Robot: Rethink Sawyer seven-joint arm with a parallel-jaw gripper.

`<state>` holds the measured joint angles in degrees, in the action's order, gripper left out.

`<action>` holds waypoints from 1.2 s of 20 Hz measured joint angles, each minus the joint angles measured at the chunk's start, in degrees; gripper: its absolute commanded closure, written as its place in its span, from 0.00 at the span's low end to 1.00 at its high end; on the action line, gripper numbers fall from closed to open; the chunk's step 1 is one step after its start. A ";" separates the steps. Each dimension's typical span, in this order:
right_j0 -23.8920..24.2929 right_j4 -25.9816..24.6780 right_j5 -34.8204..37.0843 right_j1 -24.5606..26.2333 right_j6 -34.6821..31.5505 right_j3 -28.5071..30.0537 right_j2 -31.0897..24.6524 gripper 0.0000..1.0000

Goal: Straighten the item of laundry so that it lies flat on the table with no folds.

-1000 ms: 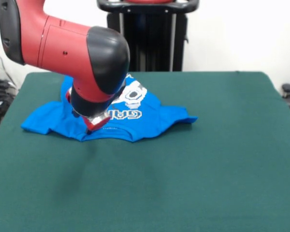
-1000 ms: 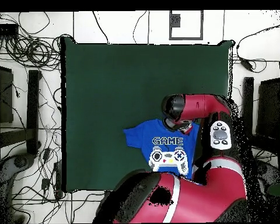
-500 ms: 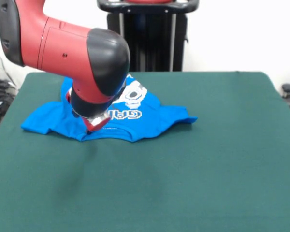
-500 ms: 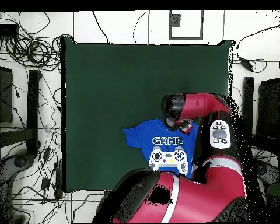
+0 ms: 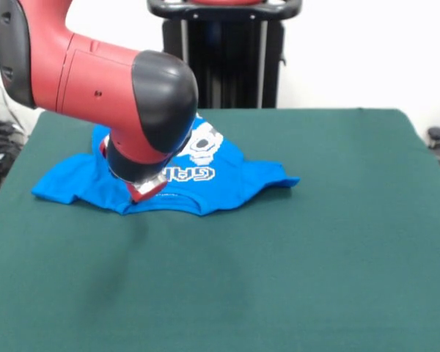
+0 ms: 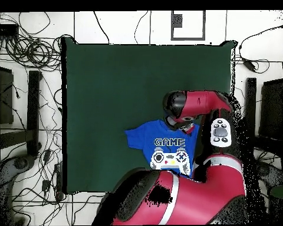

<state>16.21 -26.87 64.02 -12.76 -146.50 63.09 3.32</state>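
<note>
Shirt [image 5: 205, 176]: blue, print up, rumpled at the table's [image 5: 293, 279] robot-side half.
End effector [image 5: 145, 191]: down at the collar edge; open or closed, cannot tell.
Handling: light, limp, likely to bunch; best pinched at hem or sleeve.

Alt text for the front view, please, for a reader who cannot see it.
A red and black robot arm's gripper presses down at the collar edge of a rumpled bright blue T-shirt with white lettering, lying on a dark green felt table.
</note>
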 measured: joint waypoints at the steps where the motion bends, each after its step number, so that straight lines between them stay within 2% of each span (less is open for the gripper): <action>1: -0.01 0.01 0.27 0.12 0.00 -0.22 0.00 0.00; 16: 0.21 -0.01 4.99 1.82 0.01 -3.72 -0.58 0.00; 24: 1.55 -0.68 9.52 3.74 2.90 -9.19 -2.18 0.00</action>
<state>17.76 -27.55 73.54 -9.02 -143.60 53.91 1.14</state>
